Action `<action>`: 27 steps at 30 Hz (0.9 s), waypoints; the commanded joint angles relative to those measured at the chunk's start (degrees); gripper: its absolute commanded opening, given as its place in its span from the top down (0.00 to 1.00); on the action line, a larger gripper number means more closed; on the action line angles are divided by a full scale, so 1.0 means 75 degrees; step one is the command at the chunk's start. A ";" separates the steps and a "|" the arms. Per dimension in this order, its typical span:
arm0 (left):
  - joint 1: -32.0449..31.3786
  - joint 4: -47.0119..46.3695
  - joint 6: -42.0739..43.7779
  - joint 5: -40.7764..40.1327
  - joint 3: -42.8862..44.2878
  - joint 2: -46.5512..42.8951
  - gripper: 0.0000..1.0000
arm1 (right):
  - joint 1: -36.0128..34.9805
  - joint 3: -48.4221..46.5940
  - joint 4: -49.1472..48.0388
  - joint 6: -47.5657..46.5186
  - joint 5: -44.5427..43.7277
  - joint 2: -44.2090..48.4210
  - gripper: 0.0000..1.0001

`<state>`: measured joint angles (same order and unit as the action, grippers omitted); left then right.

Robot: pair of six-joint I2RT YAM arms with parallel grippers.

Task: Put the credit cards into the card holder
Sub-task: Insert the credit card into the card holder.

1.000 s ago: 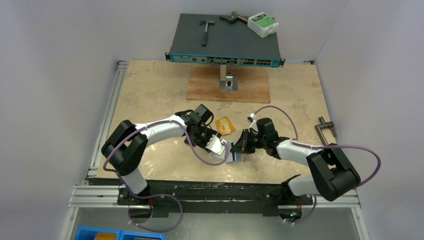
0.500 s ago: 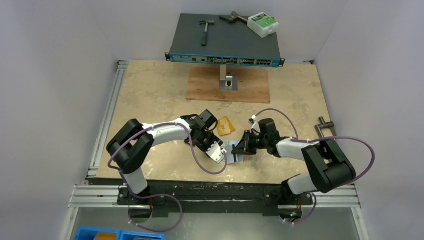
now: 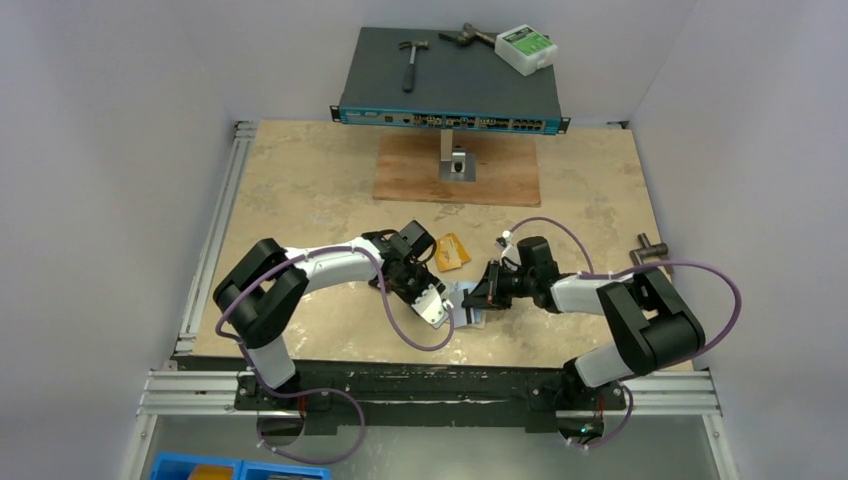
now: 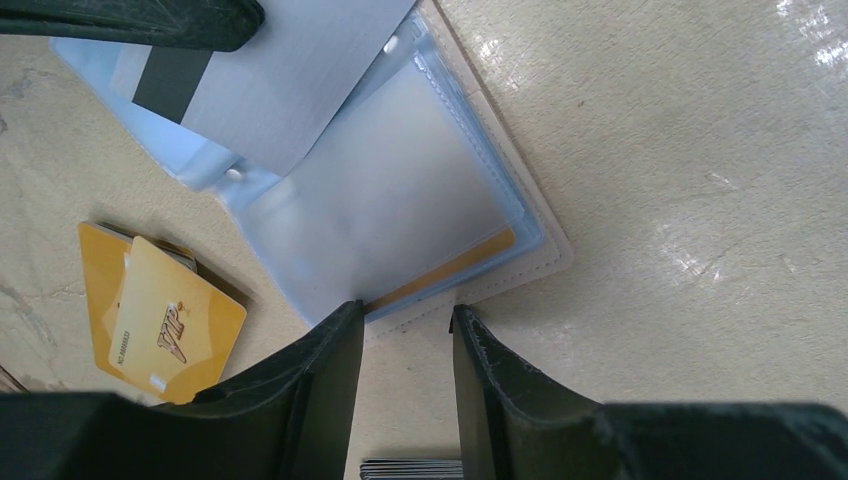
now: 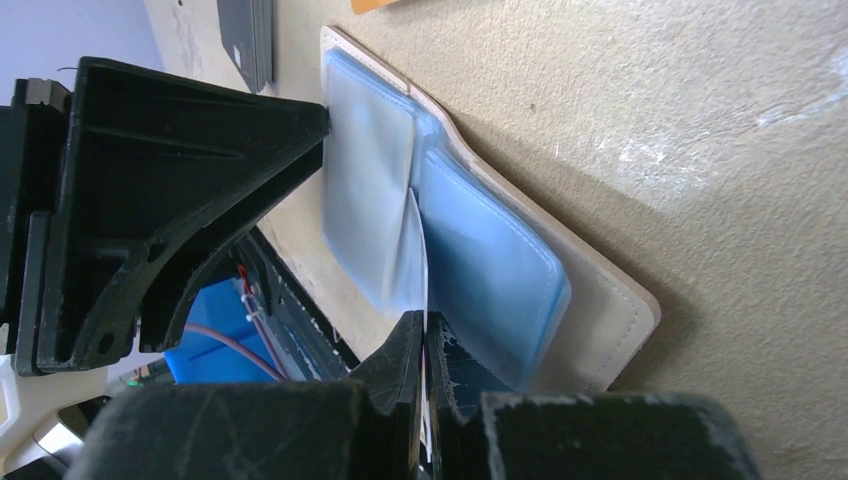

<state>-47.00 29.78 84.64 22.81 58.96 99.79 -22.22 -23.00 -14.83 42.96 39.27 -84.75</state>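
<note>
Card (image 4: 270,90) between right fingers (image 5: 393,362), holder (image 5: 612,325) just ahead

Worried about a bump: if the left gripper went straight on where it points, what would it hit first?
Most likely the card holder: its tan edge lies right at the fingertips of the left gripper, though whether they already touch is unclear.

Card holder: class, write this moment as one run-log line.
card holder open on table | right claw shut on silver-grey card at its pockets | left claw open at holder's edge | orange-yellow cards beside holder
</note>
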 commanded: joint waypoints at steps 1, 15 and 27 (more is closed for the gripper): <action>-0.0109 -0.0222 0.0300 0.0101 -0.0205 0.0139 0.63 | -0.0016 -0.0156 -0.0438 -0.0001 0.0009 -0.0303 1.00; -0.0143 -0.0326 0.0341 -0.0065 -0.0360 0.0101 0.63 | -0.0015 -0.0241 -0.0762 -0.0248 -0.0197 -0.0080 1.00; -0.0156 -0.0447 0.0492 -0.0278 -0.0539 0.0030 0.64 | 0.0009 -0.0089 -0.1162 -0.0122 -0.0557 0.0235 1.00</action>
<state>-47.79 25.74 86.24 21.39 57.28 99.20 -22.11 -23.64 -19.38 41.98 36.99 -83.46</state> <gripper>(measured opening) 0.366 0.004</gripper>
